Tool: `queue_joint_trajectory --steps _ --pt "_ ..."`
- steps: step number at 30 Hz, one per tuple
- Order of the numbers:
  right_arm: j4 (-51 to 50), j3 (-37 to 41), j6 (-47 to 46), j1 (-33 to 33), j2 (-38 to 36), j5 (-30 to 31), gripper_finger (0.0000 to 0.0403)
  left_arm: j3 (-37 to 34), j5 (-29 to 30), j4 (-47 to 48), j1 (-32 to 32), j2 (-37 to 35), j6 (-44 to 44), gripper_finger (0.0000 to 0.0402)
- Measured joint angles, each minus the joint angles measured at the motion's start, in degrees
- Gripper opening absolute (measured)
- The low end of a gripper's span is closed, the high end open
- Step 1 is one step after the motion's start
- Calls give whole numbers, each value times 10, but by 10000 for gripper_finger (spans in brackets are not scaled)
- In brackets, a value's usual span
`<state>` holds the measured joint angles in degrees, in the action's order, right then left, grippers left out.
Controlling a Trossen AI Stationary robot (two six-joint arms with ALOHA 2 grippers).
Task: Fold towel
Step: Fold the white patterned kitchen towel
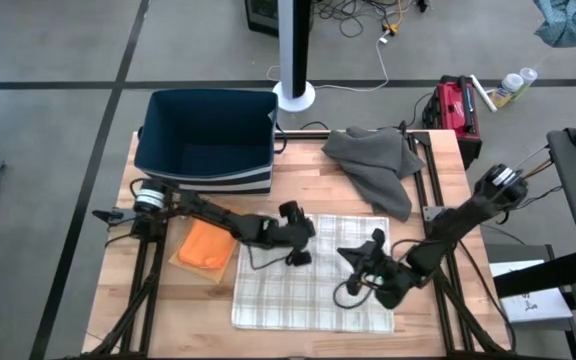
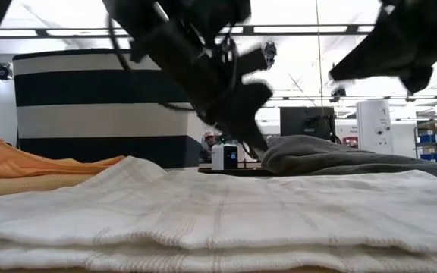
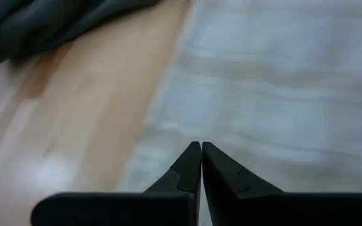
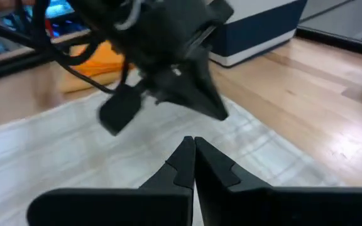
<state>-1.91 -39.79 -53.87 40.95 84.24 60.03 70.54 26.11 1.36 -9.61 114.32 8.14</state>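
High view: overhead, slanting down, whole counter [image 1: 298,190]. Low view: counter level, close behind towel [image 2: 218,220]. Wrist views: close over same towel, shared with high view at 6 o'clock.

Left pincer [image 3: 201,145] and right pincer [image 4: 190,140] closed, seemingly empty.
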Motion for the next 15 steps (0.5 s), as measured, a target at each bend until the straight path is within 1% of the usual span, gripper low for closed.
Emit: queue_joint_trajectory --steps 3,5,7,9,12,13,15 --pt "-38 0 -36 18 -37 0 0 -3 -19 -43 -39 -4 4 6" --pt "-73 0 -90 18 -63 -8 1 -3 -39 -96 -67 6 -4 5" --pt "-124 0 -149 7 -90 -37 8 -3 -67 -147 -93 18 -21 4" --pt "-171 0 -191 -14 -109 -89 22 7 -92 -192 -116 33 -31 5" --pt "-241 0 -232 -44 -123 -160 52 54 -102 -208 -139 62 -32 10" --pt "-261 0 -246 -53 -126 -174 63 76 -102 -205 -142 74 -31 12" --pt "-304 0 -282 -67 -130 -185 86 127 -108 -187 -144 98 -27 19"
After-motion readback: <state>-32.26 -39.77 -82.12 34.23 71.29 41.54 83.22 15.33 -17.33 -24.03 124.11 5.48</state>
